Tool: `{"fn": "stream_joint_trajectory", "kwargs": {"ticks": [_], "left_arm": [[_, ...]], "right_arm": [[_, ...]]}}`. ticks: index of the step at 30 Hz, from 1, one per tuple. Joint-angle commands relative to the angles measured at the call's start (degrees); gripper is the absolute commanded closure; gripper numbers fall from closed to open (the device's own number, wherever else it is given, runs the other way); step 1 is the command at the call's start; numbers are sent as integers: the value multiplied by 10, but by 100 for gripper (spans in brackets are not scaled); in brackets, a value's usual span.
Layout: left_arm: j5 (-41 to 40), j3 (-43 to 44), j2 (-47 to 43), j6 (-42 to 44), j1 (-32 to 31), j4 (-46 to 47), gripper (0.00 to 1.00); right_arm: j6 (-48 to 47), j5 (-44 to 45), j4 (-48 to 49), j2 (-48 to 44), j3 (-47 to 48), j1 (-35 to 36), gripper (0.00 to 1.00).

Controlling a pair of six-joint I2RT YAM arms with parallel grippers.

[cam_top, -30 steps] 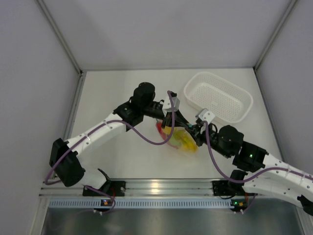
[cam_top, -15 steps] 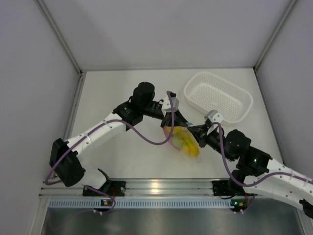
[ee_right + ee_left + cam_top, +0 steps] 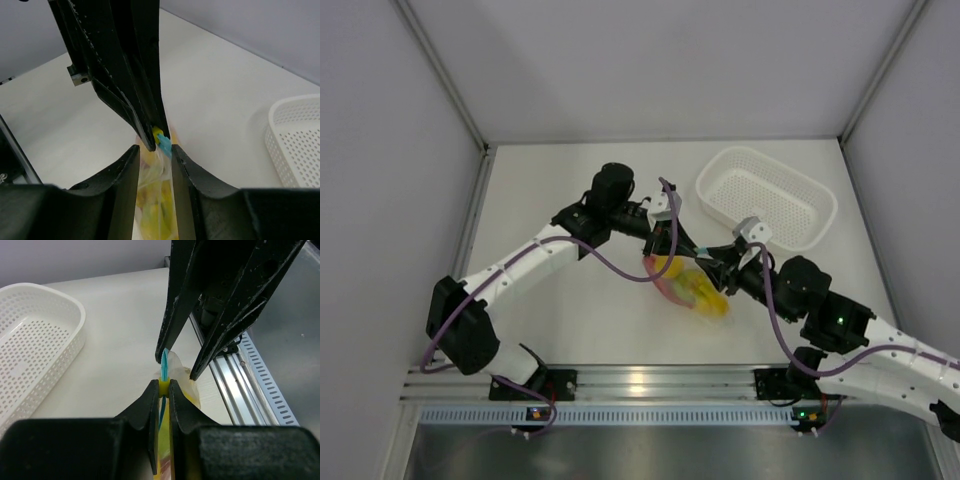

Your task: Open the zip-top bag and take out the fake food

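Mid-table, left claw [image 3: 164, 388] pinching zip-top bag [image 3: 688, 287] strip, right claw [image 3: 154, 154] slightly parted astride it, bag hardly shifted since before.

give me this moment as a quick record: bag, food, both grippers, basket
zip-top bag: between the two grippers, blue zip edge at their tips
fake food: yellow pieces inside the bag, none out
left gripper: shut on the bag's top edge
right gripper: open, straddling the zip edge
basket: white, far right, apart from the bag
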Motion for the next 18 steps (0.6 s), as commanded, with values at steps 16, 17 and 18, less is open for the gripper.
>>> {"fn": "stream_joint_trajectory", "kwargs": {"ticks": [16, 17, 18], "left_arm": [[33, 30, -21, 26, 1, -22, 100], [37, 30, -22, 27, 1, -22, 100], [38, 30, -23, 27, 1, -22, 100]], "right_arm": [[-58, -63, -66, 31, 63, 0, 81], [-59, -63, -70, 31, 64, 0, 82], [-59, -62, -75, 32, 67, 0, 83]]}}
